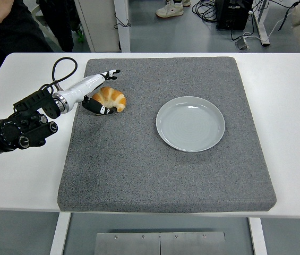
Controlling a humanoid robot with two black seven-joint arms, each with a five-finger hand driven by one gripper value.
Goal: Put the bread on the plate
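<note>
Grey felt mat (165,159) is covering most of the white bench (293,106), and we are taking it as our landmark.

Item: bread (110,98), a golden croissant, is lying on the mat's far-left area, well apart from the plate (190,123).

Item: plate, pale grey and bare, is sitting right of the mat's centre.

Item: left hand (101,91) is reaching in over the mat's left edge. We are seeing its fingers (110,73) spread wide around the bread, one pointing past the far side, the thumb lying against the near side; nothing is lifted yet. We are judging this as closing in for a grasp.

Item: right hand is not showing.

Item: a person is standing beyond the mat's far-left corner.

Risks: we are expecting a curved, flaky loaf to roll or skid across the felt if the fingers close unevenly; squeezing hard could be crushing it; a shallow pinch could be dropping it short of the plate.
</note>
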